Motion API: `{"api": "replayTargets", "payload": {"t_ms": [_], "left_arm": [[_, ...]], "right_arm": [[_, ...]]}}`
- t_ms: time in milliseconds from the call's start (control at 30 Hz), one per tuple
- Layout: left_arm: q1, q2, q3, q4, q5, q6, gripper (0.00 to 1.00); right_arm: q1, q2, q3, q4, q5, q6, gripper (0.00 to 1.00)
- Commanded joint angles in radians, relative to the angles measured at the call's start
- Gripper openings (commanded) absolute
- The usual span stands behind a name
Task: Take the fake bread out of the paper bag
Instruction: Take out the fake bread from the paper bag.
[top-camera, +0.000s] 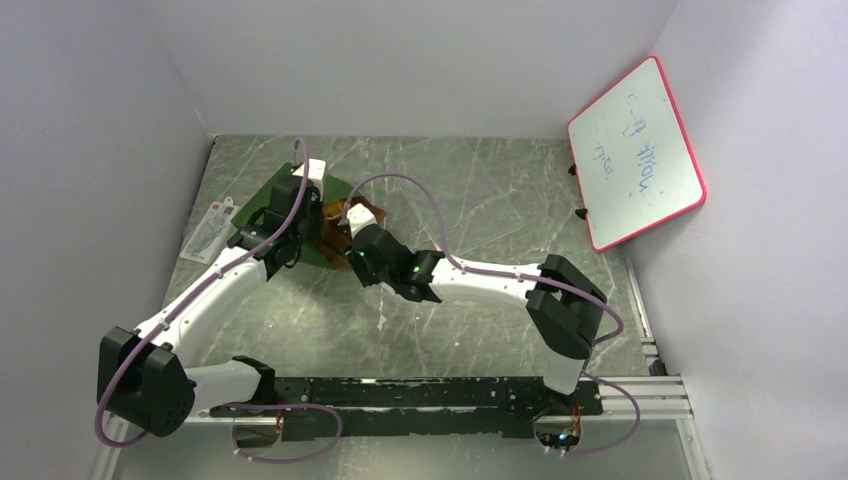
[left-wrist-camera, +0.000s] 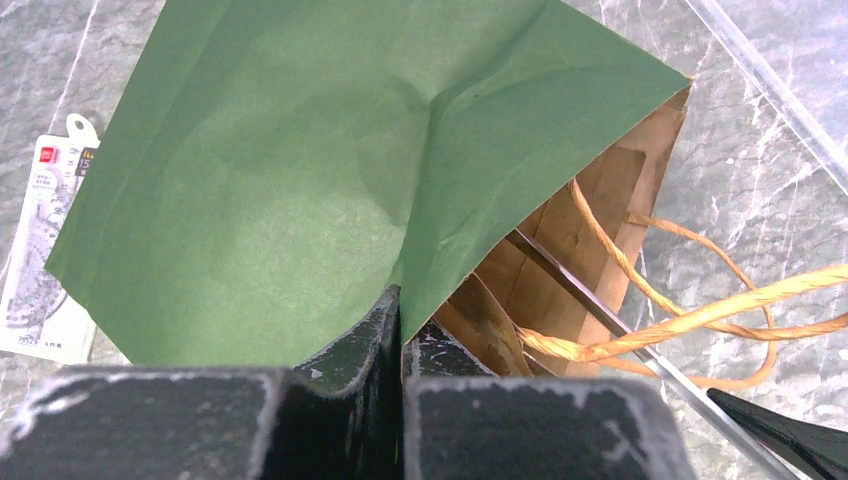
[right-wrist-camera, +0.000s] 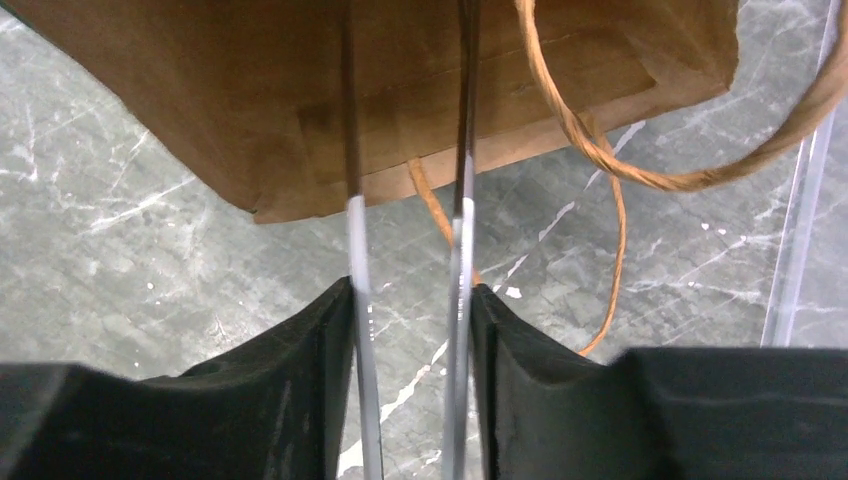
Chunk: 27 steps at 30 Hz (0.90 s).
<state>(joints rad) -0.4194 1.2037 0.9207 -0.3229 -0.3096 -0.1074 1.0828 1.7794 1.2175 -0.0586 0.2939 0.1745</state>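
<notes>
The paper bag (top-camera: 338, 192) lies tipped on the table, dark green outside (left-wrist-camera: 280, 170) and brown inside (right-wrist-camera: 250, 110), mouth toward the right arm. My left gripper (left-wrist-camera: 402, 320) is shut on the green edge of the bag's mouth. My right gripper (right-wrist-camera: 410, 300) holds long silver tweezers (right-wrist-camera: 460, 250), whose two arms stay spread apart and reach into the bag's mouth. The tweezers also cross the left wrist view (left-wrist-camera: 600, 310). Tan cord handles (left-wrist-camera: 700, 315) trail out onto the table. No fake bread shows in any view; the bag's inside is mostly hidden.
A flat white packet (top-camera: 208, 232) lies left of the bag. A red-rimmed whiteboard (top-camera: 635, 150) leans on the right wall. A clear plastic sheet (top-camera: 480, 200) lies on the marble table behind the right arm. A black rail (top-camera: 450, 395) runs along the near edge.
</notes>
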Motion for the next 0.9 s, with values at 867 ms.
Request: {"api": "replayTargets", "payload": {"t_ms": [867], "left_arm": [[0.005, 0.054, 0.006, 0.056, -0.091, -0.040, 0.07]], "right_arm": [[0.000, -0.249, -0.162, -0.018, 0.115, 0.058, 0.00]]}}
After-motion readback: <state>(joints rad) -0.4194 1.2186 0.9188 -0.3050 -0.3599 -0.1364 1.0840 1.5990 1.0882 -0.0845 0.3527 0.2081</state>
